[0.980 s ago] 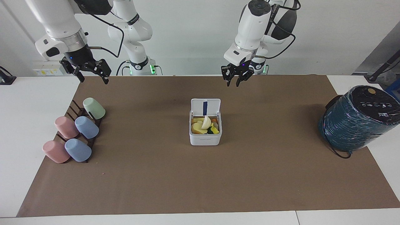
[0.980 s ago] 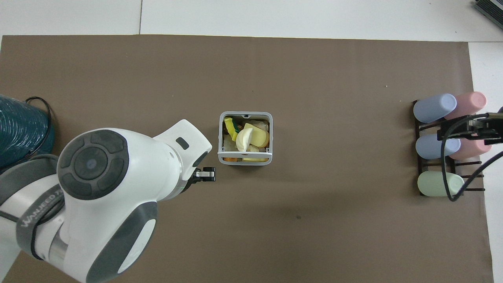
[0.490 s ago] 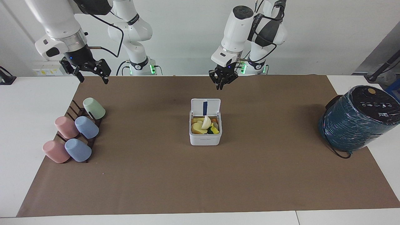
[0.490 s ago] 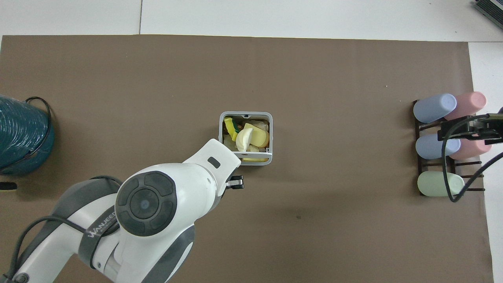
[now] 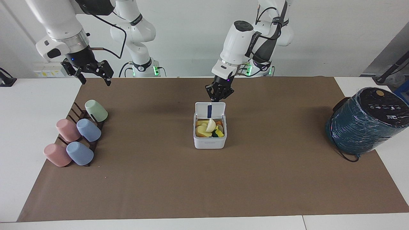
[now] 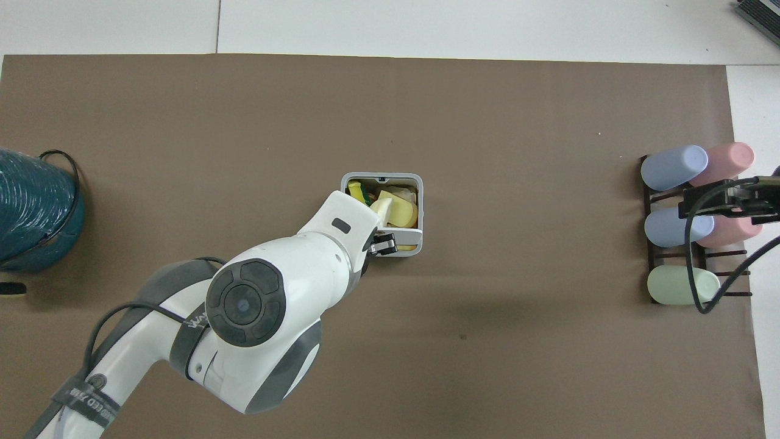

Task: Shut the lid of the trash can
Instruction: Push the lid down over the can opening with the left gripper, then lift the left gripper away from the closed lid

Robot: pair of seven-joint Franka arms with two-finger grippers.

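Observation:
The white trash can (image 5: 209, 142) stands mid-table on the brown mat, full of yellow and green scraps. Its lid (image 5: 210, 110) stands upright on the edge nearer the robots, with the blue strip on its underside showing. My left gripper (image 5: 218, 99) is slightly open and points down just above the lid's top edge. Whether it touches the lid I cannot tell. In the overhead view the left gripper (image 6: 386, 244) covers the near rim of the trash can (image 6: 420, 207). My right gripper (image 5: 95, 81) is open and waits in the air over the mat's corner by the cup rack.
A large dark teal wrapped cylinder (image 5: 367, 121) with a black cable sits at the left arm's end of the table. A dark rack (image 5: 76, 110) holding several pastel cups (image 5: 88, 130) lies at the right arm's end. The brown mat (image 5: 204, 185) covers most of the table.
My left gripper has swung toward the table's middle and come down, from high beside the trash can to just above the lid's top edge. The lid stays upright. The right arm has not moved.

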